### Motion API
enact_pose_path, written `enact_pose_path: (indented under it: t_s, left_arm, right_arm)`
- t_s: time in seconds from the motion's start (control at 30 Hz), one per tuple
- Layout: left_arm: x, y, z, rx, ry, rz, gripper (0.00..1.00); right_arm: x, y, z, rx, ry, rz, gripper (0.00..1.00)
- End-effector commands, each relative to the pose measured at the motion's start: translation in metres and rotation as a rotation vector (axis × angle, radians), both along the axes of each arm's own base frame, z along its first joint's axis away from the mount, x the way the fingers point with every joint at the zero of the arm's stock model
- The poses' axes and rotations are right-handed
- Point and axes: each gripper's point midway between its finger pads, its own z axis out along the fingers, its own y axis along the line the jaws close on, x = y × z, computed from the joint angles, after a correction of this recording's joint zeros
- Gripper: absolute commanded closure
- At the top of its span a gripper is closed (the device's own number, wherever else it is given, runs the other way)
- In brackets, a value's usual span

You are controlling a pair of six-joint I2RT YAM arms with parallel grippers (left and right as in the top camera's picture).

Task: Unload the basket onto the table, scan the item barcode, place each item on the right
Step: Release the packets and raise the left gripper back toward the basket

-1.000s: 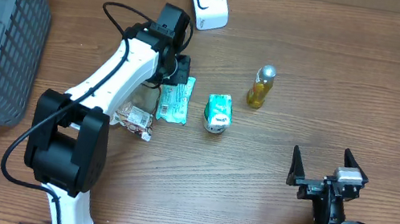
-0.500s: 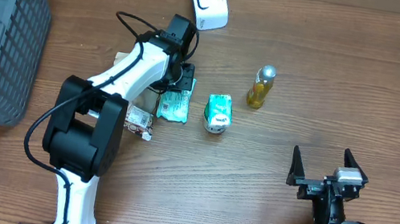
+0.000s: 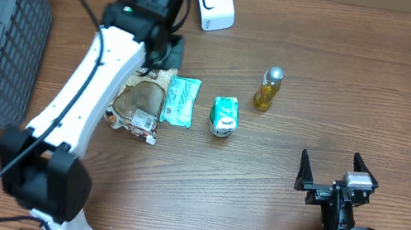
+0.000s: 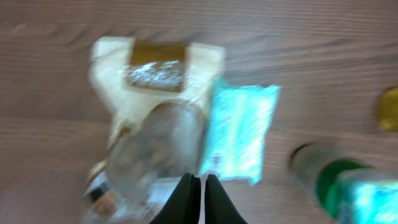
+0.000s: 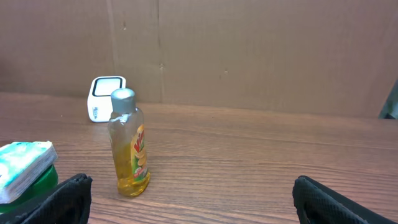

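Left wrist view blurred throughout: print on brown packet point(image 4: 155, 118) and teal packet point(image 4: 239, 137) unreadable. Green-lidded tub point(image 4: 348, 186) cut by right and bottom edges, yellow bottle point(image 4: 390, 109) by right edge. Overhead: wire basket point(image 3: 2, 31) cut at left and top; packet labels too small to read.

Desk point(image 3: 319, 84): brown, wood grain. Basket point(image 3: 32, 27): grey mesh. Scanner point(image 3: 214, 1): white, black-outlined face. Bottle point(image 3: 268, 90): yellow, silver cap, red-green label. Pack point(image 3: 180, 101): teal, white print. Tub point(image 3: 224, 116): teal-white top, green base. Bag point(image 3: 136, 108): tan and clear, brown label. Left arm point(image 3: 101, 64): white, black joints.
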Motion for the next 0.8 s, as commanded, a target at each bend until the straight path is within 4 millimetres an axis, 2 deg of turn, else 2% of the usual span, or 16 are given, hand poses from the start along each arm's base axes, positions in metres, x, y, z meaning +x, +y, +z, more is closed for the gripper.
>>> enact_pose_path:
  t_s: [0.0,0.07,0.2,0.4,0.57,0.67,0.77]
  left_arm:
    - [-0.013,0.040,-0.021,0.124,0.092,0.083,0.95]
    - [-0.021,0.048,-0.037,0.135,0.147,0.097,0.96]
    - [-0.046,0.074,-0.084,0.162,0.275,0.155,0.96]
    - [-0.050,0.094,-0.121,0.153,0.268,0.208,0.96]
    - [-0.048,0.092,-0.140,0.132,0.237,0.209,0.94]
    - [-0.052,0.078,-0.150,0.051,0.252,0.193,0.96]
    - [-0.053,0.070,-0.151,0.006,0.263,0.185,0.96]
  right_arm:
    - [0.000,0.000,-0.003,-0.001,0.000,-0.002,0.00]
    - [0.000,0.000,-0.003,-0.001,0.000,-0.002,0.00]
    - [0.000,0.000,-0.003,-0.001,0.000,-0.002,0.00]
    - [0.000,0.000,-0.003,-0.001,0.000,-0.002,0.00]
    - [0.000,0.000,-0.003,-0.001,0.000,-0.002,0.00]
    - [0.000,0.000,-0.003,-0.001,0.000,-0.002,0.00]
    - [0.000,0.000,-0.003,-0.001,0.000,-0.002,0.00]
